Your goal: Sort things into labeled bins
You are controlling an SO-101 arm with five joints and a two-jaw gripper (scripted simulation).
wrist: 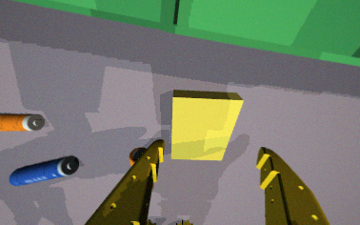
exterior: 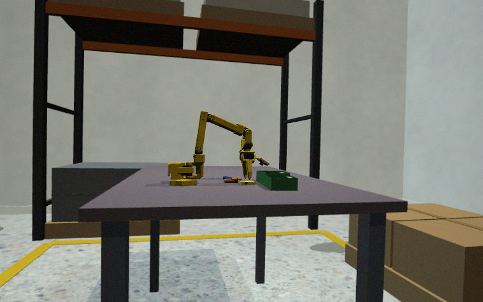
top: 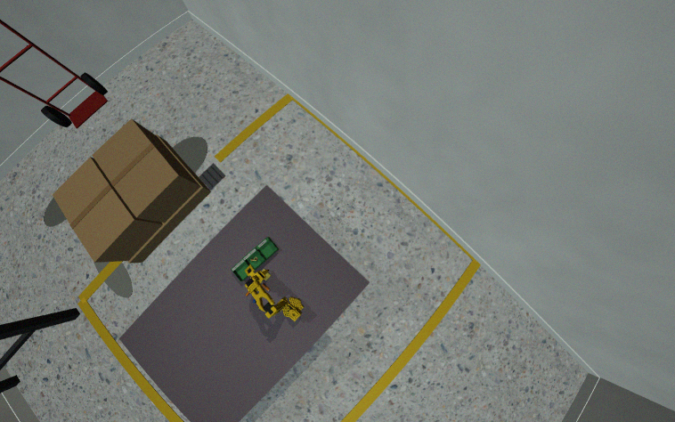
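Note:
A flat yellow block (wrist: 202, 126) (exterior: 246, 182) lies on the dark table (exterior: 198, 199) (top: 199, 340), just in front of the green bins (wrist: 248, 19) (exterior: 277, 180) (top: 256, 257). My gripper (wrist: 210, 147) (exterior: 248, 174) is open and hangs low over the near end of the block, one finger on each side and apart from it. An orange battery (wrist: 10, 122) and a blue battery (wrist: 43, 171) lie to the left. A small orange thing (wrist: 135, 153) is partly hidden behind my left finger. The bins' labels and insides do not show clearly.
The arm's base (exterior: 181, 174) stands on the table, left of the things. A tall shelf rack (exterior: 41, 112) stands behind the table. Cardboard boxes (exterior: 442, 243) (top: 125, 193) are on the floor beside it.

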